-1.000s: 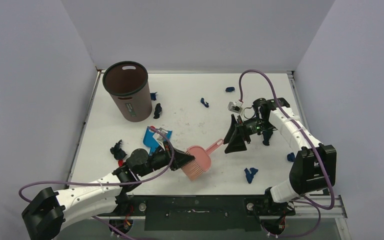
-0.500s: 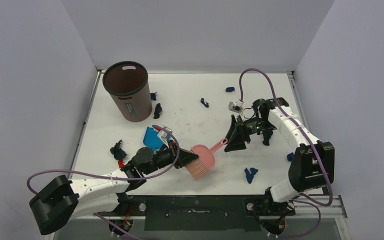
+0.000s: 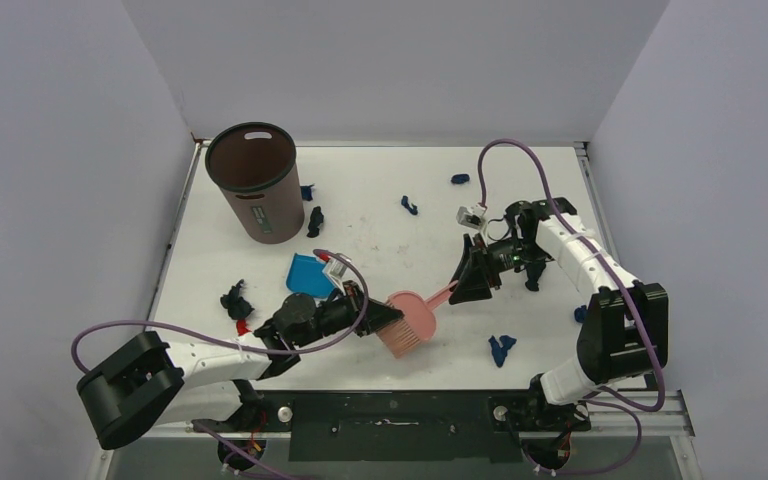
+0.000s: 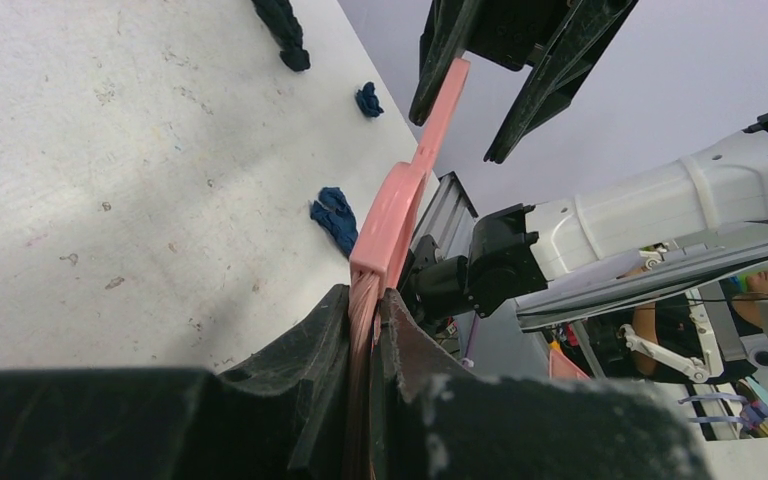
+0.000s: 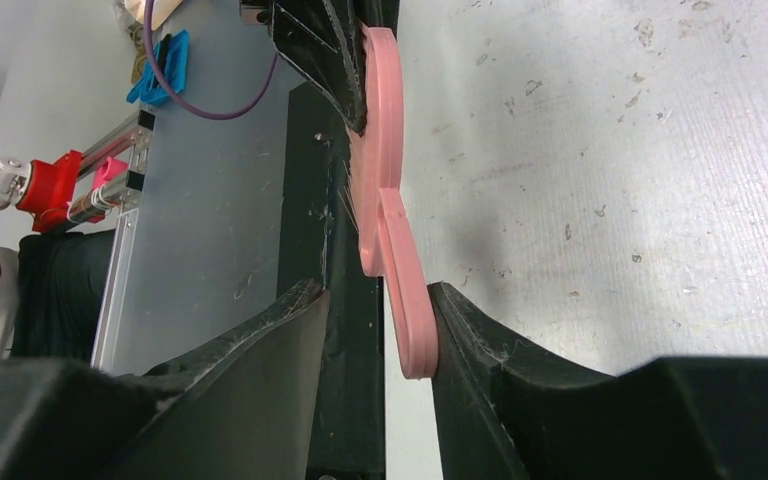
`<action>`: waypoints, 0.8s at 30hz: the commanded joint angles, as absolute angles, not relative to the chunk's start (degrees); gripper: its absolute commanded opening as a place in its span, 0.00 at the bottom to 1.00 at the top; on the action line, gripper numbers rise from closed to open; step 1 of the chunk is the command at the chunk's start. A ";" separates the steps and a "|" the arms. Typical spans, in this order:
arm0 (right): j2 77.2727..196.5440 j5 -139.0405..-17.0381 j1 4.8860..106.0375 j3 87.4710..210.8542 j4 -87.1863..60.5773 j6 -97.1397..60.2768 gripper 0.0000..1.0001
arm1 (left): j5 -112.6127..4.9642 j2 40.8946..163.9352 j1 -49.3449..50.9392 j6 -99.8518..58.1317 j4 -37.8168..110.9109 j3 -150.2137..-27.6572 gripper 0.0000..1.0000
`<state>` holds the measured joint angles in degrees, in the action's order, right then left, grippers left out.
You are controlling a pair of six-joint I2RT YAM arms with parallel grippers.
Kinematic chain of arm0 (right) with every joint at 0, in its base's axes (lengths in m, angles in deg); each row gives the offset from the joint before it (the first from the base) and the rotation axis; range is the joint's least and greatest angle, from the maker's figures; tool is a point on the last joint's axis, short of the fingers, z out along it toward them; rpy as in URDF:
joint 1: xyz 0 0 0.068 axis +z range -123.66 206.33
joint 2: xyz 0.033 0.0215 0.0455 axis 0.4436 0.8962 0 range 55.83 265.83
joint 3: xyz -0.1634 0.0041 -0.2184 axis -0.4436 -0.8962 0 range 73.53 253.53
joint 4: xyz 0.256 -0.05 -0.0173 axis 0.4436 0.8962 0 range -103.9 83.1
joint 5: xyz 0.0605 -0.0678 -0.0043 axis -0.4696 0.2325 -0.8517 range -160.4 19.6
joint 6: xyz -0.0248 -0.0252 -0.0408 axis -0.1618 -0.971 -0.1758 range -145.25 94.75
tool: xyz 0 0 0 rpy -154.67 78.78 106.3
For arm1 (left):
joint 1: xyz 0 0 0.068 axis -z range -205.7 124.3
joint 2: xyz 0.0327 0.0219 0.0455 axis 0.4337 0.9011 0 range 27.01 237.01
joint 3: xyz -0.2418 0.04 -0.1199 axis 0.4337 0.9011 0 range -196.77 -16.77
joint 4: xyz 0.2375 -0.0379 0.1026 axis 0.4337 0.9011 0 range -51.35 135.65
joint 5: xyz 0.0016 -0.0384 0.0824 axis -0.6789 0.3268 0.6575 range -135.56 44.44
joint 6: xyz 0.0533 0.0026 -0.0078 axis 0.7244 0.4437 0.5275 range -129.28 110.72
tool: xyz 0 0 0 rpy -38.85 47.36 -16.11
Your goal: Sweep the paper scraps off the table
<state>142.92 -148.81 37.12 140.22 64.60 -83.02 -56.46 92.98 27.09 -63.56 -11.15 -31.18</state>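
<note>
A pink hand brush (image 3: pixel 408 318) hangs just above the white table (image 3: pixel 380 235), between the two arms. My left gripper (image 3: pixel 385 318) is shut on its bristles; in the left wrist view the brush (image 4: pixel 400 210) sticks out from between the left gripper's (image 4: pixel 365 310) pressed jaws. My right gripper (image 3: pixel 460 285) is open around the handle tip. In the right wrist view the handle (image 5: pixel 412 310) touches one finger of the right gripper (image 5: pixel 380 310), with a gap to the other. Dark navy paper scraps lie scattered (image 3: pixel 501 347) (image 3: pixel 410 205) (image 3: pixel 234 300).
A brown bin (image 3: pixel 257 181) stands at the back left with scraps (image 3: pixel 315 221) beside it. A bright blue dustpan (image 3: pixel 309 275) lies behind my left gripper. More scraps lie at the back (image 3: pixel 460 179) and by the right edge (image 3: pixel 582 313).
My left arm has stretched to the right, carrying the brush so that its handle tip has slid in between the right gripper's open fingers. The scraps have not moved.
</note>
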 commanded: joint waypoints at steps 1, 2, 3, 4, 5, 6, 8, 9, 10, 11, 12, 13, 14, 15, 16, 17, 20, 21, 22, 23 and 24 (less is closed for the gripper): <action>141.59 -152.45 36.99 139.64 63.67 -83.78 0.40 | -55.32 95.80 26.88 -65.35 -17.05 -33.83 0.00; 141.49 -152.36 37.00 139.54 63.52 -83.74 0.40 | -55.32 96.48 26.86 -65.54 -17.21 -34.13 0.00; 141.37 -152.32 36.95 139.40 63.41 -83.70 0.39 | -55.26 96.76 26.87 -65.69 -17.24 -34.38 0.00; 141.21 -152.25 36.97 139.24 63.25 -83.51 0.38 | -55.30 97.23 26.92 -65.85 -17.37 -34.55 0.00; 140.90 -152.12 36.97 138.98 62.75 -83.05 0.36 | -55.24 97.52 26.89 -66.08 -17.56 -34.75 0.00; 140.66 -151.95 36.97 138.67 62.03 -82.24 0.34 | -55.19 97.72 26.92 -66.24 -17.74 -34.99 0.00; 140.21 -151.45 36.99 138.04 59.91 -80.05 0.29 | -55.22 97.99 26.88 -66.23 -17.80 -35.38 0.00; 139.90 -151.17 36.98 137.77 58.90 -79.06 0.27 | -55.23 98.09 26.87 -66.16 -17.66 -35.54 0.00; 139.68 -150.95 36.98 137.50 57.85 -78.29 0.26 | -55.15 98.11 26.86 -66.15 -17.53 -35.76 0.00; 139.41 -150.79 37.00 137.31 57.41 -77.83 0.24 | -55.14 98.18 26.90 -66.11 -17.51 -35.84 0.00; 139.22 -150.55 37.00 137.15 57.12 -77.61 0.20 | -55.21 98.20 26.87 -66.07 -17.47 -35.95 0.00; 138.97 -150.40 36.97 137.08 56.74 -77.24 0.17 | -55.26 98.32 26.89 -66.02 -17.31 -36.02 0.00; 138.81 -150.28 36.99 136.95 56.12 -76.57 0.12 | -55.42 98.43 26.90 -65.98 -17.06 -36.08 0.00; 138.56 -150.15 36.97 136.86 55.35 -75.71 0.09 | -55.46 98.53 26.93 -65.97 -16.43 -36.23 0.00; 138.27 -150.09 36.95 136.73 54.68 -74.67 0.06 | -55.48 98.47 26.91 -65.74 -15.38 -36.46 0.00; 138.13 -149.92 36.97 136.70 54.12 -74.12 0.06 | -55.45 98.16 26.92 -65.15 -13.58 -36.78 0.00; 137.91 -148.26 36.62 137.15 51.84 -71.30 0.05 | -53.55 94.29 26.87 -61.63 -2.01 -39.48 0.30; 137.92 -147.40 36.38 137.24 50.53 -69.77 0.05 | -51.89 92.33 26.98 -59.58 4.49 -41.01 0.38; 137.85 -146.52 36.02 137.18 49.02 -67.87 0.05 | -49.74 90.08 27.07 -57.44 11.56 -42.66 0.44; 137.65 -145.41 35.65 136.89 46.95 -65.75 0.05 | -46.85 87.92 27.31 -55.39 18.66 -44.38 0.49; 137.26 -144.08 35.17 136.28 44.29 -62.68 0.05 | -43.23 85.65 27.57 -53.43 25.44 -46.11 0.52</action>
<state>139.75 -146.34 36.79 136.77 53.87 -70.72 -52.90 93.84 27.11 -61.53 2.69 -38.46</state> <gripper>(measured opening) 0.132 0.466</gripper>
